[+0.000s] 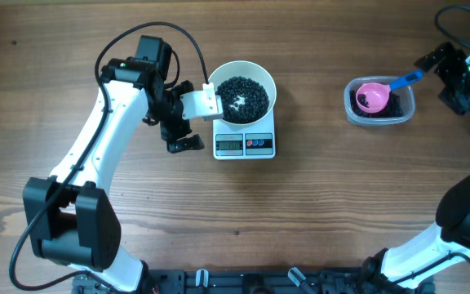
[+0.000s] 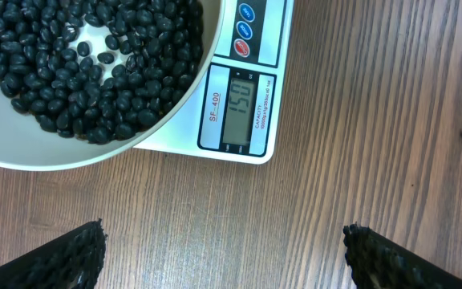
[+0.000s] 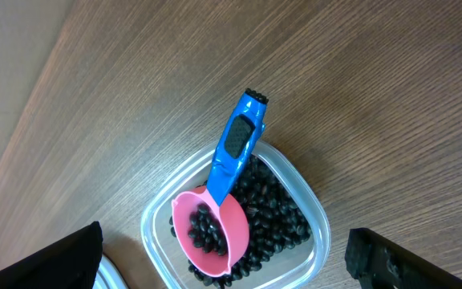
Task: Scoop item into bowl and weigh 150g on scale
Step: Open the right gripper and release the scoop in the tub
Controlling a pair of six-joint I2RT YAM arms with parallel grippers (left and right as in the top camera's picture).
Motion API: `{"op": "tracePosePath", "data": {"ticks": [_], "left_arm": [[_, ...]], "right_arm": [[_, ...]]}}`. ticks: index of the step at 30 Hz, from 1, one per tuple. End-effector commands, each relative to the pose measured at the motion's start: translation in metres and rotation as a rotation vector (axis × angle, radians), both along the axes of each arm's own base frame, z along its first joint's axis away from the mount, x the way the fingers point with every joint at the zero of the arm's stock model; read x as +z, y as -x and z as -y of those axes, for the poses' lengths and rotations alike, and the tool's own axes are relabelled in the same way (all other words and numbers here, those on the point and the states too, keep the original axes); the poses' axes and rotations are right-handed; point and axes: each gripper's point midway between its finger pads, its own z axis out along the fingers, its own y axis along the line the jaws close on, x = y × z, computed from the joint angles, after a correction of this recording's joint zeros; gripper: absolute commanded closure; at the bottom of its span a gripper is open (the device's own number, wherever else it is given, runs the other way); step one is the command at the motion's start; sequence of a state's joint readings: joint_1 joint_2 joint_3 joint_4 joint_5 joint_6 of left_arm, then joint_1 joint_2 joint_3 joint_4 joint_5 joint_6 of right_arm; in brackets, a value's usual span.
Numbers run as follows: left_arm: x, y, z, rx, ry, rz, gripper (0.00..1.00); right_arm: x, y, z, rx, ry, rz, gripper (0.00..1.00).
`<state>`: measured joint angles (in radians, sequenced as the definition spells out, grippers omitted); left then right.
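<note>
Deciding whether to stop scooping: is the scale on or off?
On. In the left wrist view the display on the scale shows digits reading 150, with the bowl of beans sitting on it.

Deep white bowl (image 1: 271, 88) upright on square white scale (image 1: 246, 145); glossy black beans (image 1: 250, 100) inside, thin layer. Display (image 2: 243, 108) reads 150.

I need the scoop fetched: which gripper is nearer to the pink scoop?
Right. The right gripper hovers just off the blue handle of the scoop; the left gripper is far off, beside the scale.
</note>
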<state>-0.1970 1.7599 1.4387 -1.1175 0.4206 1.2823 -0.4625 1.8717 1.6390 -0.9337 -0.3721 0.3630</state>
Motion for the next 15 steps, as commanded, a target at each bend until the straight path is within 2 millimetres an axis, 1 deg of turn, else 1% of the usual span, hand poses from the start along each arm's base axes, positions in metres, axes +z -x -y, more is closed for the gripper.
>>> {"op": "tracePosePath", "data": {"ticks": [1,10,15], "left_arm": [[-0.0014,0.0021,0.0023,-0.017,0.02,-0.006,0.0],[-0.0014,0.0021,0.0023,-0.017,0.02,-0.006,0.0],[-0.0014,0.0021,0.0023,-0.017,0.02,-0.006,0.0]], "right_arm": [[0.0059,-0.0015,0.0007,-0.005,0.017,0.012,0.0],[0.0057,-0.0014,0.0006,-0.005,0.017,0.012,0.0],[-0.001,0.0011,-0.0019,-0.003,0.01,-0.002,0.0]]}}
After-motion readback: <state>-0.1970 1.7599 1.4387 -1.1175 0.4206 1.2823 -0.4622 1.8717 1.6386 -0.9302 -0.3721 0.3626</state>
